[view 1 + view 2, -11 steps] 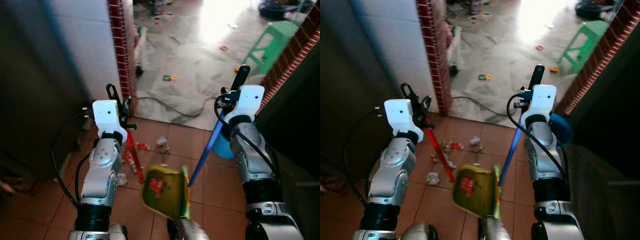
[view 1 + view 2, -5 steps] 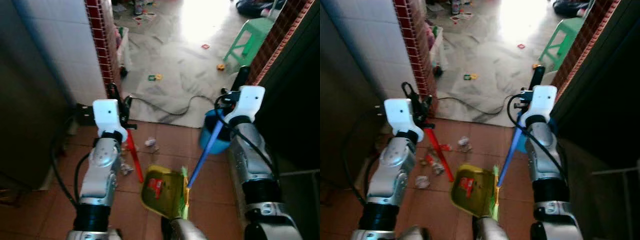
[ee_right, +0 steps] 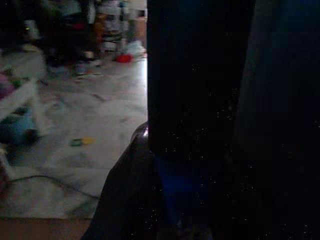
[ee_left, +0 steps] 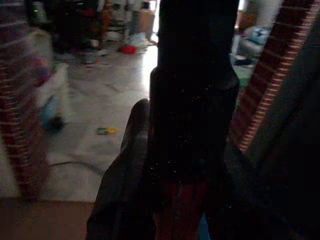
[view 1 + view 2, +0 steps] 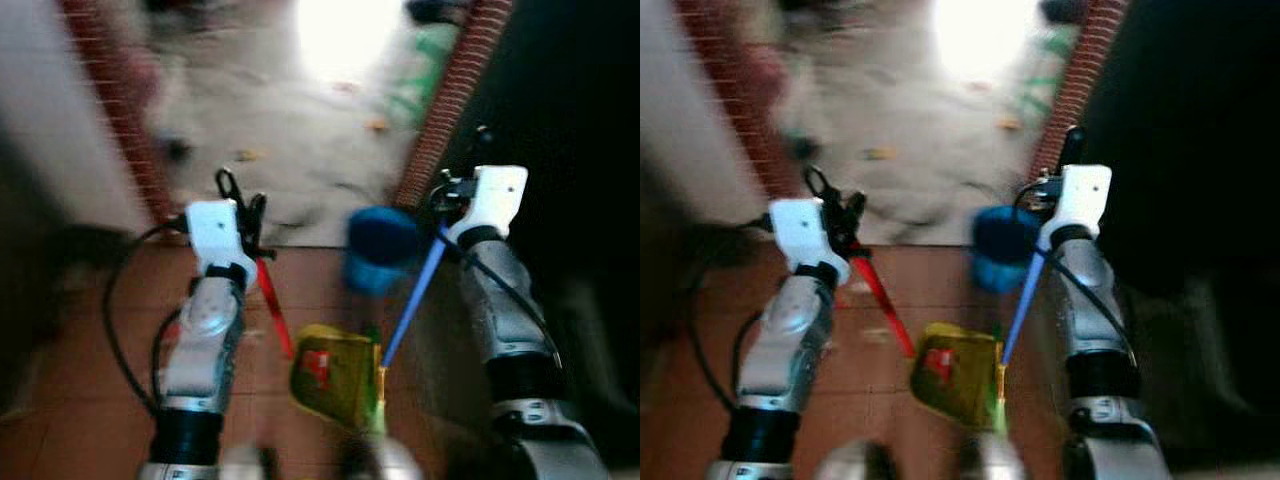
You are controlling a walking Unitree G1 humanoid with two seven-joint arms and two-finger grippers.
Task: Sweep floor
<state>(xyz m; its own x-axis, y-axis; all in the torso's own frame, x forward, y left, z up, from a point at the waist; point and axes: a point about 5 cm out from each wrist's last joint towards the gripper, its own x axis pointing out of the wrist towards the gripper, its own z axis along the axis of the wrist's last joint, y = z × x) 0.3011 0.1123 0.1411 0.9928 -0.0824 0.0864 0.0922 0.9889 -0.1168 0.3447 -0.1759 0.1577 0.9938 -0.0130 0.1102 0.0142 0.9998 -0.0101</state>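
While blurred mid-walk, left gripper (image 5: 243, 208) clamped on red dustpan handle (image 5: 273, 312), right gripper (image 5: 462, 190) clamped on blue broom handle (image 5: 412, 303), yellow dustpan (image 5: 334, 373) just behind blue bucket (image 5: 374, 250); judged carrying stage, next needing halt beside litter.

Terracotta tile floor (image 5: 80, 360) — blue bucket (image 5: 378, 248) standing on it.

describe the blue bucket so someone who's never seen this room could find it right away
Start at the brick doorway pillar on the robot's right. At its foot, on the red tile floor, stands the blue bucket, beside the right gripper. It is the only round blue thing there; the blue handle nearby is thin.
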